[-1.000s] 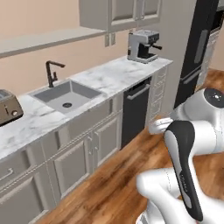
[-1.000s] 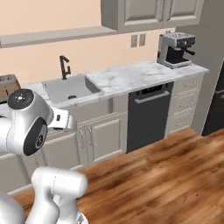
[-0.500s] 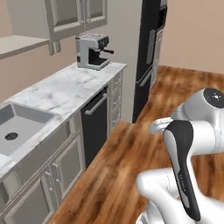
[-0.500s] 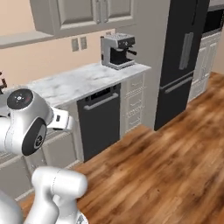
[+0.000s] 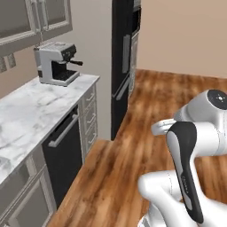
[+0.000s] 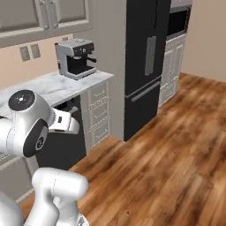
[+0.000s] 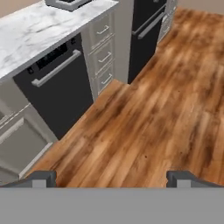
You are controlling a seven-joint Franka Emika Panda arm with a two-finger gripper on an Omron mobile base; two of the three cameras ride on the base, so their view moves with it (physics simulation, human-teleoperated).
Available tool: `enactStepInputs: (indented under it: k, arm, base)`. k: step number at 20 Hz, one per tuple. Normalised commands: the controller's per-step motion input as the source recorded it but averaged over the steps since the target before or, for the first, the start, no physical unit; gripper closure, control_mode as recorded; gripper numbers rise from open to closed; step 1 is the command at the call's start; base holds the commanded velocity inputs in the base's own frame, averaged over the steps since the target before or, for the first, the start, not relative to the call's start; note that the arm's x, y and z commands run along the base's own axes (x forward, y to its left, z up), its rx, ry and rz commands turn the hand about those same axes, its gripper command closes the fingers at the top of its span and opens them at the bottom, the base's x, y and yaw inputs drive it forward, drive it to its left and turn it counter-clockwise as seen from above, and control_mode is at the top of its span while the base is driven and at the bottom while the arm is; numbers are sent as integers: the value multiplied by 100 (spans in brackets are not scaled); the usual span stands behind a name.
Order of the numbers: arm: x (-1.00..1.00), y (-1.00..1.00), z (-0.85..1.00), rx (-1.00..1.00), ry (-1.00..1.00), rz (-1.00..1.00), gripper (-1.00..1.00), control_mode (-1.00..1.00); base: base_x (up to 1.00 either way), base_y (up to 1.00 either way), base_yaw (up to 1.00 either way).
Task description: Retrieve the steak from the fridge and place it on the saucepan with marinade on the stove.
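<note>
The fridge (image 5: pixel 121 66) is a tall black unit standing past the end of the counter, with its doors shut and vertical bar handles; it also appears in the right base view (image 6: pixel 145 62). Its lower part (image 7: pixel 147 26) lies at the top of the hand view. My gripper (image 7: pixel 111 179) is open with nothing between its fingertips (image 7: pixel 41 178), and it points down at the wooden floor well short of the fridge. The arm is folded close over the base. The steak, the saucepan and the stove are out of view.
A marble counter (image 5: pixel 31 111) runs on the left with a coffee machine (image 5: pixel 55 64) on it. Below it are a black dishwasher (image 7: pixel 57 87) and a drawer stack (image 7: pixel 105 48). A wall oven (image 6: pixel 176 22) stands beyond the fridge. Wooden floor (image 5: pixel 133 146) leads up to it.
The whole picture has shifted: the base has moved along the counter, so the sink and toaster have left the views and the fridge is nearer. The gripper stays open.
</note>
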Motion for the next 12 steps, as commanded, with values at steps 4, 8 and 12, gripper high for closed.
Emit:
enactStepInputs:
  k: [4, 8, 12]
  arm:
    - [0, 0, 0, 0, 0, 0, -100, 100]
    - [0, 0, 0, 0, 0, 0, -100, 100]
    - [0, 0, 0, 0, 0, 0, -100, 100]
  base:
    - [100, -90, 0]
    - [100, -100, 11]
    - [100, -100, 29]
